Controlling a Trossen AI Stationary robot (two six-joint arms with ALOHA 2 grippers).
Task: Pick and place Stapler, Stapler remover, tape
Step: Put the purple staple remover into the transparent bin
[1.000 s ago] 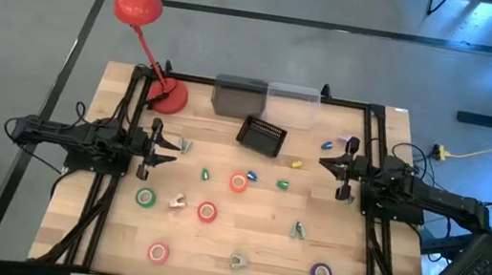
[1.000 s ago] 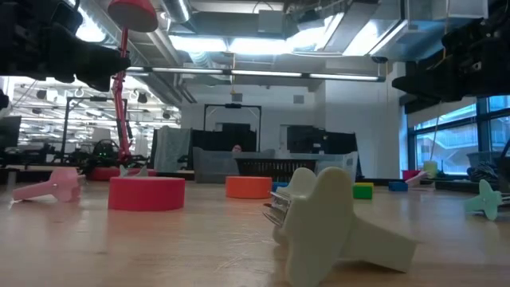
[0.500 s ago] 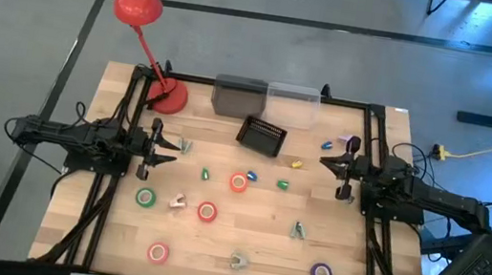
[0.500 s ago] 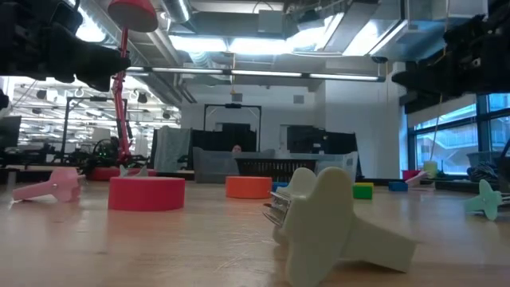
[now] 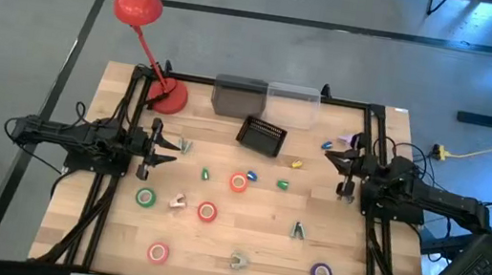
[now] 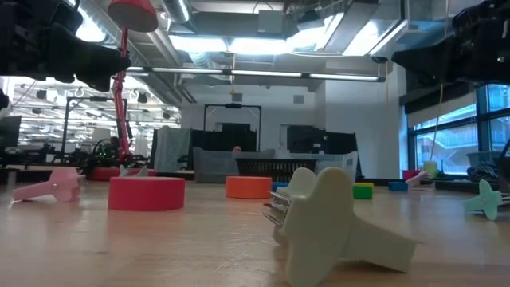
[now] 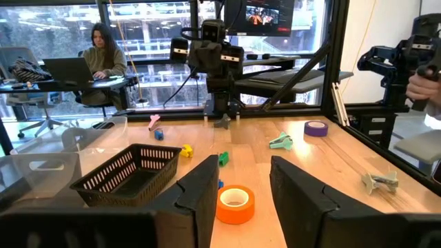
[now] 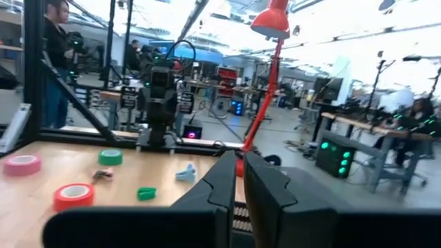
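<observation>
Several tape rolls lie flat on the table: green [image 5: 146, 198], red-pink [image 5: 207, 211], orange [image 5: 238, 183], pink [image 5: 158, 253] and purple [image 5: 320, 274]. Claw-shaped staple removers lie among them: beige [image 5: 238, 260], pink [image 5: 178, 202] and teal [image 5: 298, 229]. Small coloured staplers lie mid-table, such as a green one [image 5: 283, 184] and a yellow one [image 5: 297, 163]. My left gripper [image 5: 164, 150] hovers open at the table's left, and the orange roll [image 7: 235, 203] shows ahead between its fingers. My right gripper [image 5: 331, 152] hovers at the right with its fingers [image 8: 224, 180] together and empty.
A black mesh basket [image 5: 261, 136] stands at the middle far side. Behind it are a grey bin [image 5: 238, 96] and a clear bin [image 5: 293, 104]. A red desk lamp [image 5: 167, 96] stands at the far left corner. A black frame rail [image 5: 366, 174] borders the table.
My right gripper has swung a little toward the table's far edge and risen slightly, still shut and empty. My left arm and all the objects have kept still.
</observation>
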